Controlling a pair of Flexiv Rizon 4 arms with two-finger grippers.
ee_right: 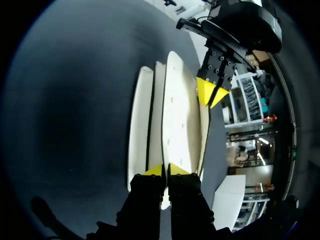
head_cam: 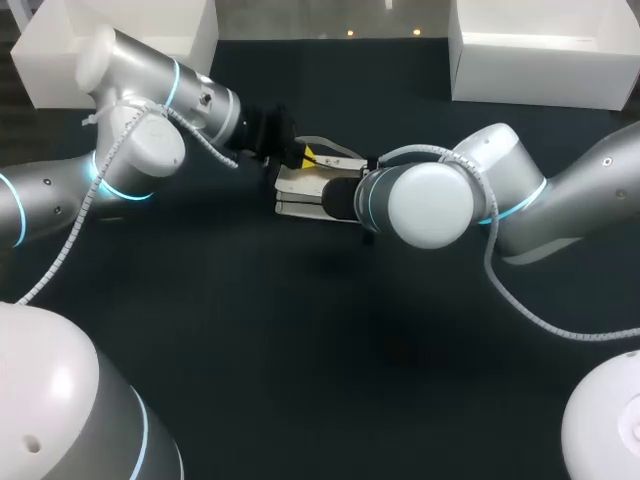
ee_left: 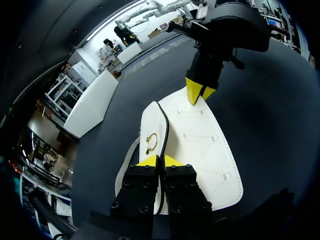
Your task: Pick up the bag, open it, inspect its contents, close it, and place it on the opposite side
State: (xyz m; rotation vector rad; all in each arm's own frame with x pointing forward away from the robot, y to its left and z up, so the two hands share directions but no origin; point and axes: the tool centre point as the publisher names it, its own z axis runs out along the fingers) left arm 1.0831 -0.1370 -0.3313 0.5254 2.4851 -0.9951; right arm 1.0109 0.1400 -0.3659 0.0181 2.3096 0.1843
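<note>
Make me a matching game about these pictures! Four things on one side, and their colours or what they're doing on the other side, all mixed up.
Things:
1. bag
2. ring clasp
3. table
4. left gripper

Matches:
A. dark
B. pinched shut on the bag's edge
C. white
D. gold

Right pairs: 1-C, 2-D, 3-A, 4-B

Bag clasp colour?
The clasp is gold, on a white bag; it shows best in the left wrist view.
</note>
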